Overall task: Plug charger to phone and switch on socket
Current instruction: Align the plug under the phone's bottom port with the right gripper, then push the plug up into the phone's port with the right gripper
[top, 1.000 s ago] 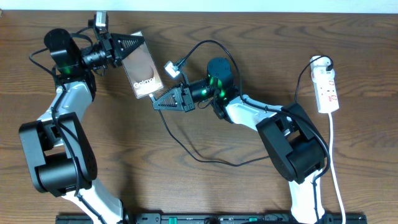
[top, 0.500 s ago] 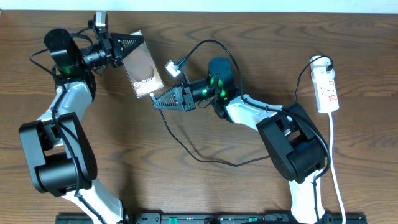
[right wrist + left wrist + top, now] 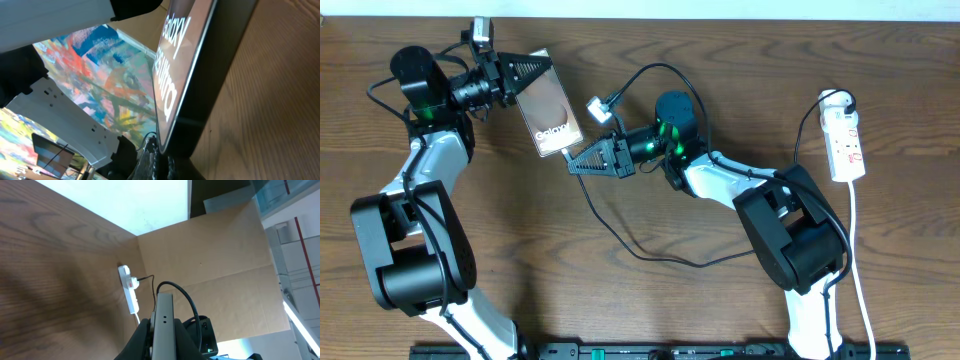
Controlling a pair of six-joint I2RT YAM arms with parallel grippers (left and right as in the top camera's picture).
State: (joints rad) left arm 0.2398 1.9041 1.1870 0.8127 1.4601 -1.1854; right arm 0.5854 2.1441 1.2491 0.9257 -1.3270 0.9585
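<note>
My left gripper (image 3: 538, 72) is shut on the upper end of the brown phone (image 3: 554, 108), holding it tilted with its "Galaxy" face up. In the left wrist view the phone's thin edge (image 3: 163, 311) stands between the fingers (image 3: 139, 342). My right gripper (image 3: 572, 163) is shut on the plug end of the charger (image 3: 603, 222) and sits right at the phone's lower end. In the right wrist view the phone (image 3: 186, 65) looms large and the plug tip (image 3: 161, 150) touches its bottom edge; whether it is inserted is hidden. The white socket (image 3: 845, 143) lies at the far right.
The charger cable loops across the table (image 3: 500, 300) below the right arm and rises to the socket's top end (image 3: 836, 98). A thicker robot cable (image 3: 660, 70) arcs above the right wrist. The socket also shows in the left wrist view (image 3: 129, 287).
</note>
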